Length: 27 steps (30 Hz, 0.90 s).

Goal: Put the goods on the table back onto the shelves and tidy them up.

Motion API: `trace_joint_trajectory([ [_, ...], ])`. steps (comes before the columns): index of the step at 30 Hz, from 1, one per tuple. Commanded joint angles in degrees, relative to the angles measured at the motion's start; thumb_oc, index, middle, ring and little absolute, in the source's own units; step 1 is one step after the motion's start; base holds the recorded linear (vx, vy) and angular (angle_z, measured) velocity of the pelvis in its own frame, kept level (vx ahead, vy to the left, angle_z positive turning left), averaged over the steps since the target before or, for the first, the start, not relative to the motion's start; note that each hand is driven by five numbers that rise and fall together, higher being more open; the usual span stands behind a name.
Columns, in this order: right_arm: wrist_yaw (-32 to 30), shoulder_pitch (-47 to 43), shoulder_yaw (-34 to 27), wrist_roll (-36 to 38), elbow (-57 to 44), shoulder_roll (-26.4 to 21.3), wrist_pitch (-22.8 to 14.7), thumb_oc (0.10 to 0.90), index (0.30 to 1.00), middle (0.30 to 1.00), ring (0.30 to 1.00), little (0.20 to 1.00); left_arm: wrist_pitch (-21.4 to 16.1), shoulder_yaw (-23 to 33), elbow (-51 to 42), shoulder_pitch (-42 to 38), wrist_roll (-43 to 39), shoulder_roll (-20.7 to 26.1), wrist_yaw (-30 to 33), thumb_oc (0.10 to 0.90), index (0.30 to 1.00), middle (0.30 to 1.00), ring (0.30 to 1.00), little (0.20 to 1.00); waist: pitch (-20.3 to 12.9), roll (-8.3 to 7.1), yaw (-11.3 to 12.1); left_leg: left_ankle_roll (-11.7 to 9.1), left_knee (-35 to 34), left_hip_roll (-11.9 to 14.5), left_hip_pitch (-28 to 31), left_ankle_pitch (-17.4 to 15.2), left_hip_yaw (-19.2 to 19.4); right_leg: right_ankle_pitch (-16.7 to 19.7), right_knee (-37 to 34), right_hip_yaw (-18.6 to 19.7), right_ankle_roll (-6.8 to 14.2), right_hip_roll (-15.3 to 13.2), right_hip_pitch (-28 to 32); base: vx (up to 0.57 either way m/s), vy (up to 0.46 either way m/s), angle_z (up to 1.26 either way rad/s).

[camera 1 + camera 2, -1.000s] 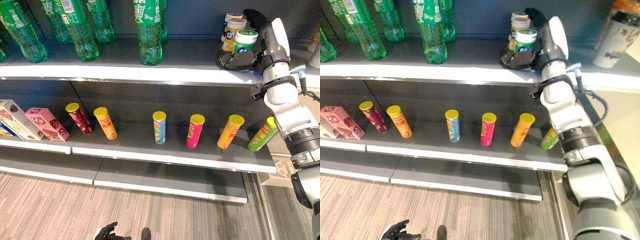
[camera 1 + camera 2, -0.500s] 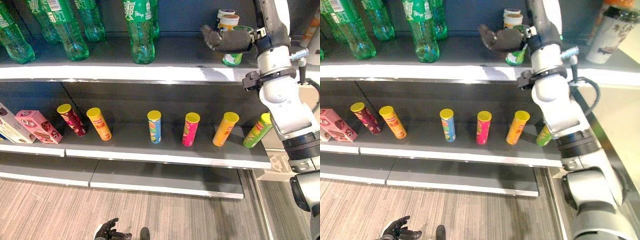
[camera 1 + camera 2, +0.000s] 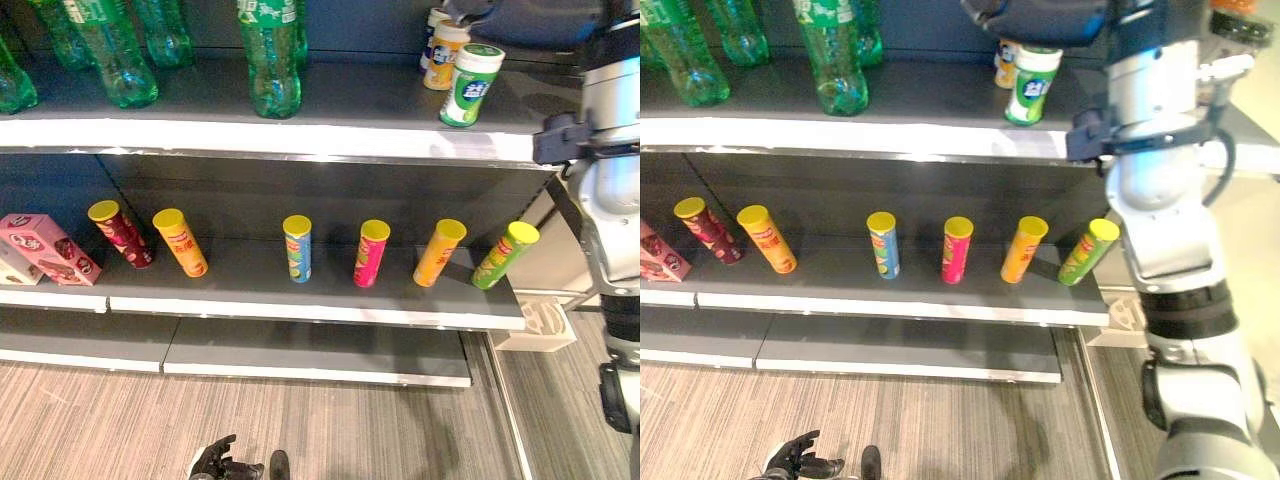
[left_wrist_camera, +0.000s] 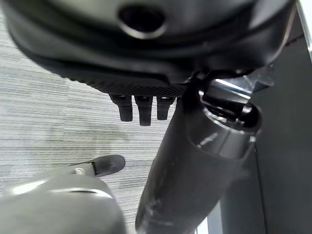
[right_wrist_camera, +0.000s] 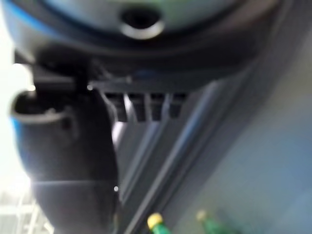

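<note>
The green-lidded white canister [image 3: 471, 84] stood upright near the front edge of the top shelf [image 3: 330, 140], with two more canisters [image 3: 441, 50] just behind it. The right hand [image 3: 1040, 17] was above the green-lidded canister, apart from it — its fingers [image 5: 141, 107] lay straight and held nothing. Green soda bottles [image 3: 268, 55] stood on the same shelf, well apart from that canister. On the shelf below it, chip tubes [image 3: 368, 252] stood in a row. The left hand [image 4: 141, 105] hung over the floor, well below the canister — fingers straight, empty.
</note>
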Motion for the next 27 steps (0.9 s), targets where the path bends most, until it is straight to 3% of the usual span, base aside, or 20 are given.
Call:
trace_joint_trajectory([
  [1,-1.0,-3.0,-5.9,4.7,-3.6,-4.5,-5.2,0.800,0.900,0.900,0.900,0.900,-2.0,-1.0,2.2,-5.5,2.2,1.9,0.6,0.800,0.900,0.900,0.900,0.900,-2.2,-1.48,-0.5,-5.1,0.4,4.7,8.1,-9.5,9.2,-1.8,1.3,5.4,2.7,-1.0,-1.9,-0.02,0.032,-0.56],
  [2,-1.0,-2.9,-6.0,4.7,-3.6,-4.5,-5.2,0.800,0.900,0.900,0.900,0.900,-2.0,-1.0,2.2,-5.5,2.2,1.9,0.6,0.800,0.900,0.900,0.900,0.900,-2.3,-1.51,-0.3,-5.1,0.4,4.7,8.1,-9.5,9.3,-1.8,1.3,5.5,2.7,-1.0,-2.0,-0.04,0.061,-0.63],
  [6,0.5,1.0,-9.4,8.1,-5.9,-9.2,-6.2,0.800,0.900,0.900,0.900,0.900,-1.1,-0.9,2.4,-7.2,2.5,2.3,-1.4,0.800,0.900,0.900,0.900,0.900,-1.6,-2.94,-4.7,-3.4,0.4,4.0,8.4,-10.6,13.1,-0.1,4.0,11.7,3.9,-1.3,-7.4,-0.05,0.099,-0.55],
  [7,0.6,1.2,-9.6,8.2,-6.0,-9.1,-6.2,0.800,0.900,0.900,0.900,0.900,-1.0,-0.8,2.4,-7.2,2.5,2.4,-1.6,0.800,0.900,0.900,0.900,0.900,-1.7,-3.00,-4.5,-3.4,0.4,3.9,8.3,-10.7,13.4,-0.1,4.1,12.0,3.9,-1.3,-7.7,-0.04,0.106,-0.80],
  [9,0.4,6.3,-15.0,8.0,-4.5,-12.2,-5.7,0.800,0.900,0.900,0.900,0.900,-2.9,-0.9,1.7,-6.3,3.5,3.0,-1.2,0.800,0.900,0.900,0.900,0.900,-0.8,-3.79,-6.4,-2.7,0.4,3.6,8.6,-11.6,15.2,0.7,5.4,14.5,4.6,-1.2,-10.4,-0.06,0.121,-0.83],
  [10,0.0,10.2,-18.1,7.4,-5.6,-13.4,-6.4,0.800,0.900,0.900,0.900,0.900,-2.9,-1.6,0.9,-8.3,5.2,3.4,-2.7,0.800,0.900,0.900,0.900,0.900,0.2,-4.25,-8.5,-2.4,0.4,3.7,8.4,-11.6,17.4,2.5,7.0,16.4,5.2,-0.6,-13.3,-0.12,0.093,-0.76],
  [12,-0.1,15.8,-23.2,6.2,-6.4,-13.6,-6.4,0.800,0.900,0.900,0.900,0.900,-3.5,-2.2,0.4,-10.4,7.6,4.6,-1.2,0.800,0.900,0.900,0.900,0.900,1.1,-4.89,-11.0,-2.1,0.4,4.2,7.7,-11.4,19.4,4.2,8.8,17.4,5.5,0.0,-16.0,-0.15,0.029,-0.76],
  [13,-0.2,22.4,-26.9,4.5,-6.5,-11.9,-6.2,0.800,0.900,0.900,0.900,0.900,-11.6,-5.9,-16.9,-14.3,8.6,10.3,0.5,0.800,0.900,0.900,0.900,0.900,1.2,-5.06,-11.1,-2.2,0.4,4.7,6.9,-10.9,20.3,4.9,9.3,17.3,5.5,0.1,-17.3,-0.10,-0.035,-0.95],
  [14,-0.2,23.2,-27.7,4.5,-6.8,-11.7,-6.2,0.800,0.900,0.900,0.900,0.900,-11.5,-6.1,-17.1,-14.2,8.6,10.5,0.4,0.800,0.900,0.900,0.900,0.900,1.1,-5.27,-10.8,-2.2,0.4,4.7,6.9,-10.9,20.4,4.9,9.3,17.4,5.5,0.1,-17.4,-0.13,-0.036,-1.00],
  [15,-1.6,24.9,-31.9,4.3,-5.7,-13.8,-6.7,0.800,0.900,0.900,0.900,0.900,-2.3,-2.6,-3.4,-9.8,7.7,7.8,-1.4,0.800,0.900,0.900,0.900,0.900,2.0,-4.48,-10.8,-1.9,0.4,6.1,5.9,-10.6,22.1,4.3,10.8,14.7,5.5,-0.8,-18.3,-0.13,0.002,-0.56],
  [17,-2.1,28.5,-35.6,4.3,-4.3,-13.7,-6.1,0.800,0.900,0.900,0.900,0.900,-2.4,-2.4,-3.7,-8.7,8.2,7.8,-2.0,0.800,0.900,0.900,0.900,0.900,1.9,-3.69,-10.5,-1.9,0.4,7.9,5.3,-10.3,23.2,2.3,12.3,12.0,5.4,-2.2,-17.3,-0.10,0.031,-0.58],
  [20,-3.5,28.2,-35.4,4.0,-2.3,-14.5,-6.5,0.800,0.900,0.900,0.900,0.900,-2.4,-2.5,-4.8,-7.8,7.7,8.4,-2.0,0.800,0.900,0.900,0.900,0.900,1.4,-3.53,-9.3,-2.0,0.4,9.0,4.7,-10.0,25.4,1.1,13.9,9.8,4.9,-4.1,-16.2,-0.09,-0.012,-0.94],
  [22,-4.1,28.6,-35.7,4.2,-0.7,-13.4,-6.3,0.800,0.900,0.900,0.900,0.900,-2.3,-2.5,-5.7,-6.7,7.1,8.4,-2.3,0.800,0.900,0.900,0.900,0.900,0.1,-4.23,-8.4,-2.4,0.6,10.9,4.3,-8.7,29.3,3.5,14.9,5.4,5.1,-7.2,-13.9,-0.12,-0.119,-0.73],
  [27,-4.4,28.6,-33.6,3.0,1.3,-11.5,-5.1,0.800,0.900,0.900,0.900,0.900,-1.9,-1.8,-7.1,-5.2,6.4,8.6,-2.5,0.800,0.900,0.900,0.900,0.900,-1.8,-6.79,-6.4,-3.1,1.1,11.3,5.3,-7.4,34.5,9.7,11.1,0.6,5.5,-8.5,-10.6,-0.07,-0.160,-0.89],
])
